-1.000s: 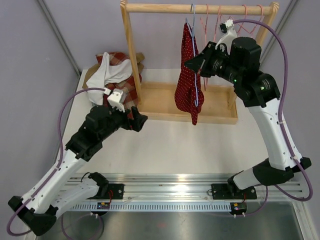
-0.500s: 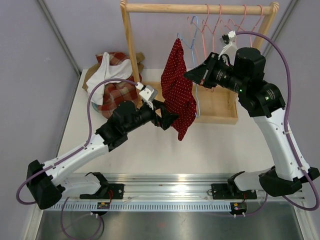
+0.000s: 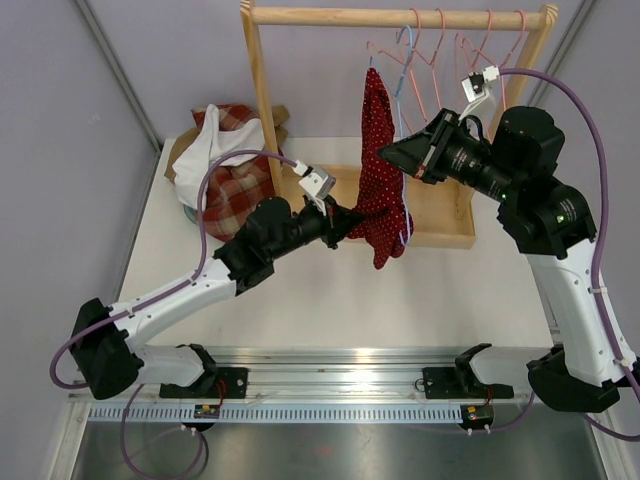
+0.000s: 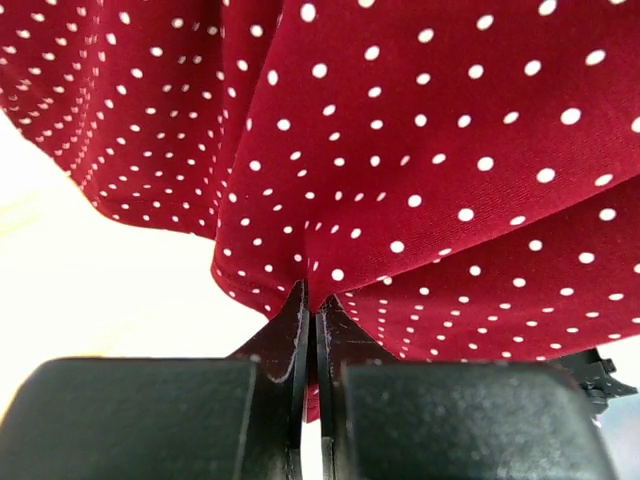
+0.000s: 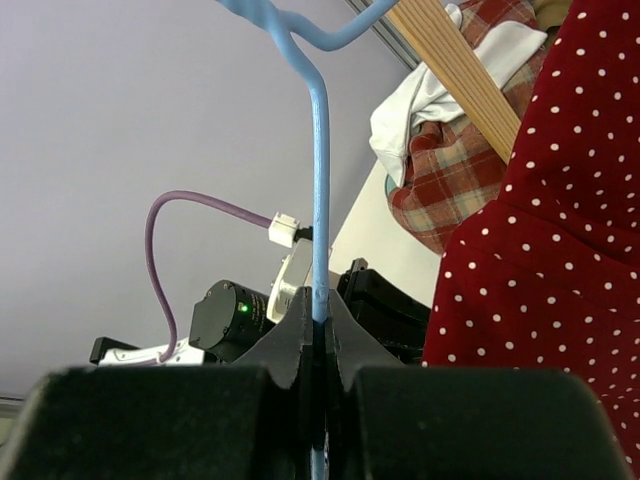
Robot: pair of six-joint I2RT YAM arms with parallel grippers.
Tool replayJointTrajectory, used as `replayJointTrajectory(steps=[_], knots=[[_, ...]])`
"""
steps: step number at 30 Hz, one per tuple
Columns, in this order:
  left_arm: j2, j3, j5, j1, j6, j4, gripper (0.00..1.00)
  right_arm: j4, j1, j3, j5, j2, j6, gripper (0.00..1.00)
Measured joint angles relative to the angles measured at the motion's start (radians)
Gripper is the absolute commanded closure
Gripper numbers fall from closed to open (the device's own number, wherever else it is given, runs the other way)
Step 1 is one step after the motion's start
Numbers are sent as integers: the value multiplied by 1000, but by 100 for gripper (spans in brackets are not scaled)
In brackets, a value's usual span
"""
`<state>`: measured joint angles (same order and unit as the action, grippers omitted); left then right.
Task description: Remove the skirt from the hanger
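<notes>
Your left pincer is clamped shut on the lower hem of the red polka-dot skirt, with a fold of cloth nipped between its tips. Your right pincer is closed tight on the thin wire of the blue hanger, just below its twisted neck. The skirt hangs on that hanger, which is off the rail of the wooden rack, between the two pincers and beside the pink hangers. A pile of plaid clothes lies on the tabletop left of the rack.
</notes>
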<state>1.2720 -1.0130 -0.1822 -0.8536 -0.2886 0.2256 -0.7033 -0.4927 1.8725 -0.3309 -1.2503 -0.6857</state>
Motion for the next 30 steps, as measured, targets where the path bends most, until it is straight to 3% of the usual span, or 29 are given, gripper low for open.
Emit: replayJointTrajectory(steps=[5,9,15,20,30], knots=[[-60,121,53,-1,-14,31,100,-15,0,14,16,-16,9,100],[-112,354,107,-29,-94,130,100,-80,0,71,38,-63,26,100],[-69,591,225,-194,-189,183,100,-130,-3,145,70,-122,39,100],[-32,603,291,-281,-192,150,100,-80,-3,249,108,-185,60,100],[55,564,358,-332,-178,136,100,-86,-5,549,159,-480,70,100]])
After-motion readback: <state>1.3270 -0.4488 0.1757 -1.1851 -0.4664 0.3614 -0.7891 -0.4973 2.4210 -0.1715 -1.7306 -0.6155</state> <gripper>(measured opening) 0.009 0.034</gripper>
